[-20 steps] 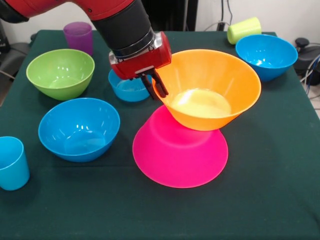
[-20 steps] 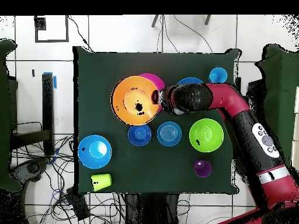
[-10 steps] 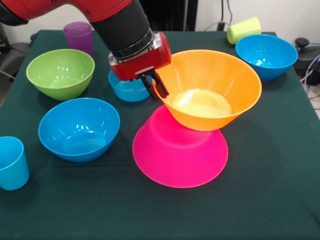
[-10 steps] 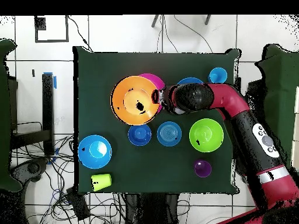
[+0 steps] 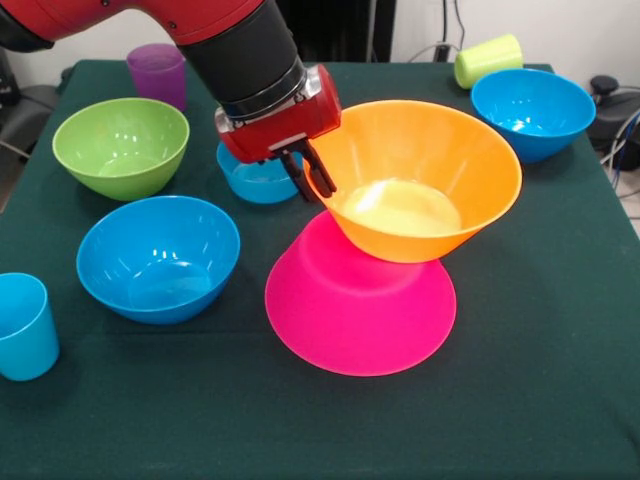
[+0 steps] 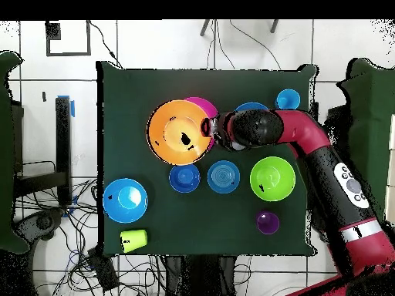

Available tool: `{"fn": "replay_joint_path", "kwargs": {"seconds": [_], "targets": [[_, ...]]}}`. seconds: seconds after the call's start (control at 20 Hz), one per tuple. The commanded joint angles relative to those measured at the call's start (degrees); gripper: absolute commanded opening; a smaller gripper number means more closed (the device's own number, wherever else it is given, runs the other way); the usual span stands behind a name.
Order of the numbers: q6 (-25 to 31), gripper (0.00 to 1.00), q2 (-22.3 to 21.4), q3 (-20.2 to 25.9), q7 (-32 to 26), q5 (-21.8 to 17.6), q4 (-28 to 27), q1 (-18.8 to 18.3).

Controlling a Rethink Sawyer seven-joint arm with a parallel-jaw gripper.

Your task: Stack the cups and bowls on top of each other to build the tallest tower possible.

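A big orange bowl [image 5: 425, 180] sits upright and slightly tilted on an upturned pink bowl [image 5: 355, 305]. My gripper [image 5: 310, 180] straddles the orange bowl's left rim, one finger inside and one outside, shut on it. From above, the gripper [image 6: 210, 131] is at the right edge of the orange bowl [image 6: 179, 132], and the pink bowl [image 6: 202, 104] peeks out behind. A small dark-blue bowl [image 6: 184, 178] shows only in the overhead view.
Around the tower stand a green bowl [image 5: 121, 145], blue bowls [image 5: 158, 256] [image 5: 532, 112] and a small light-blue bowl [image 5: 250, 178]. A purple cup [image 5: 158, 74] is upright, a yellow-green cup [image 5: 488, 60] lies on its side, and a light-blue cup [image 5: 22, 325] is at the left edge.
The gripper has stayed still at the orange bowl's rim. The bowls and cups have not moved.
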Motion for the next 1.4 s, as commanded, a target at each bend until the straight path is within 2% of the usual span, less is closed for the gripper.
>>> {"fn": "replay_joint_path", "kwargs": {"seconds": [0.05,0.6,1.4], "targets": [[5.08,0.00,3.97,-4.18,-20.05,-0.84,-5.32,0.55],[7.17,0.00,5.15,-4.47,-23.40,0.50,-7.74,0.35],[5.54,0.00,4.78,-4.93,-23.14,0.52,-6.41,0.11]]}}
